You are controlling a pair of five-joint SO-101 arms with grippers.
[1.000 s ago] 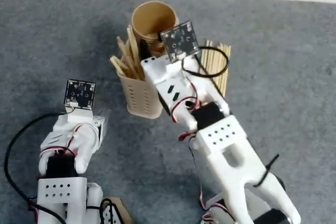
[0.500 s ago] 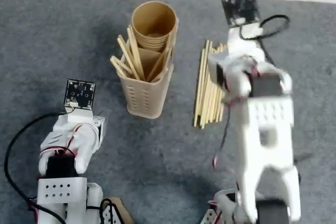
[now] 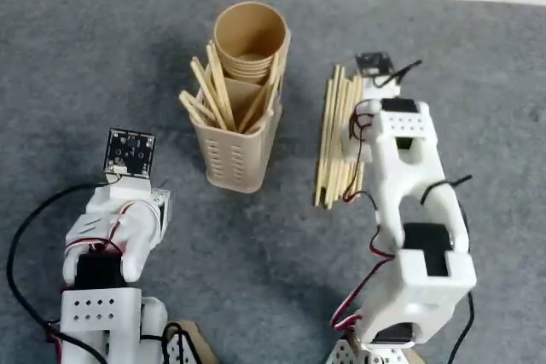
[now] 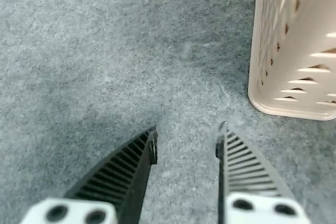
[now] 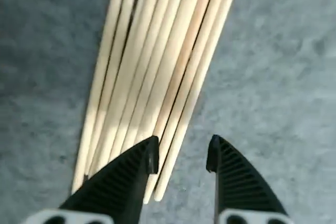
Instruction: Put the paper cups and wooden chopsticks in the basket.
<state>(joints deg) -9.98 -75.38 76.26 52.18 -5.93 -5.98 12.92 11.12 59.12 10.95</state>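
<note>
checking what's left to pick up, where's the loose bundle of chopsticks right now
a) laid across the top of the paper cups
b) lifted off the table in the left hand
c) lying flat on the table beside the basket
C: the loose chopsticks lie flat on the grey table to one side of the basket, with the open right hand poised over their ends.

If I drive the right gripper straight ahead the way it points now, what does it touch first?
Probably the loose bundle of pale wooden chopsticks on the grey felt table cover. The open right gripper points at their near ends, the outermost sticks between its jaws; depth is unclear.
</note>
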